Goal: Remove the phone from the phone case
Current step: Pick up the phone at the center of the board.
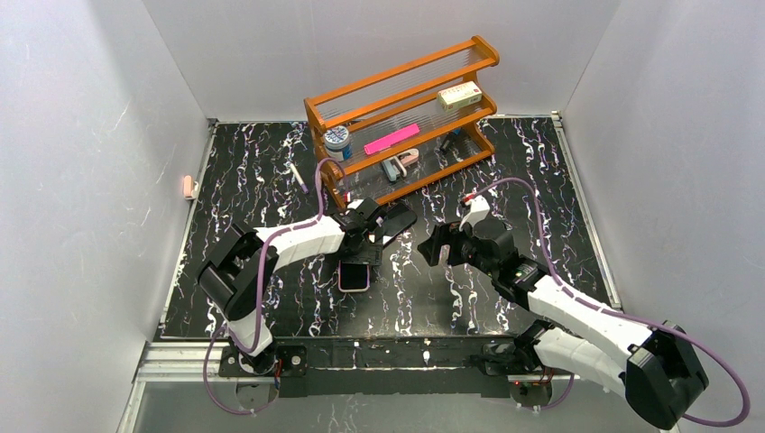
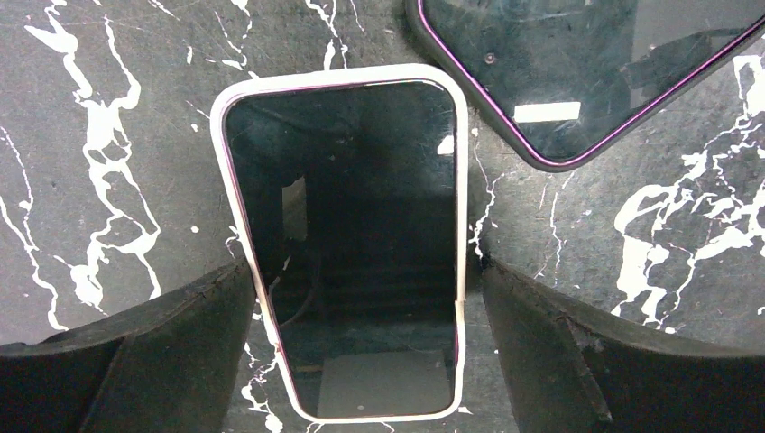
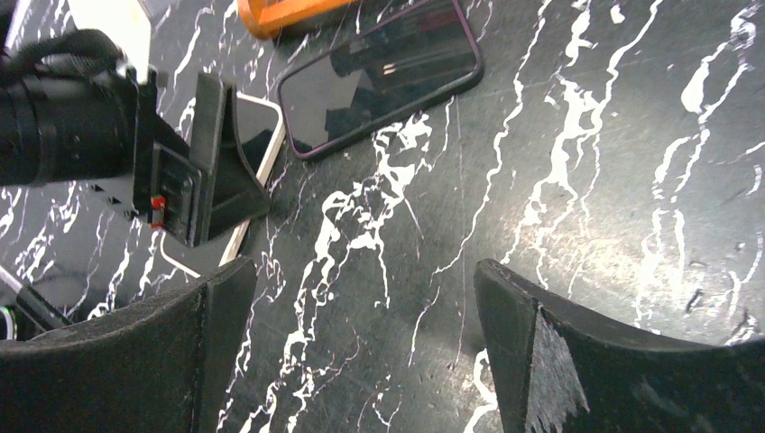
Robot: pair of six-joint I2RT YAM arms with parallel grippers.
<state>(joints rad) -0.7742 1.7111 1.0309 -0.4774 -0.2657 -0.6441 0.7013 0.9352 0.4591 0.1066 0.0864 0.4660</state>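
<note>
The phone (image 2: 347, 225) lies screen up on the black marble table, a dark screen inside a pale case rim (image 2: 221, 162). In the top view it (image 1: 353, 278) lies just in front of my left gripper (image 1: 365, 244). My left gripper (image 2: 365, 271) is open and low, one finger (image 2: 135, 356) on each long side of the phone. The left finger is at the case edge and the right one is a small gap away. My right gripper (image 1: 433, 245) is open and empty over bare table to the right (image 3: 361, 271). It sees the left gripper (image 3: 203, 162).
A second dark phone-shaped slab with a purple rim (image 1: 391, 221) lies just beyond the phone, near the foot of the orange shelf (image 1: 401, 117). It also shows in the wrist views (image 2: 577, 63) (image 3: 379, 77). A pen (image 1: 296, 177) lies at the back left.
</note>
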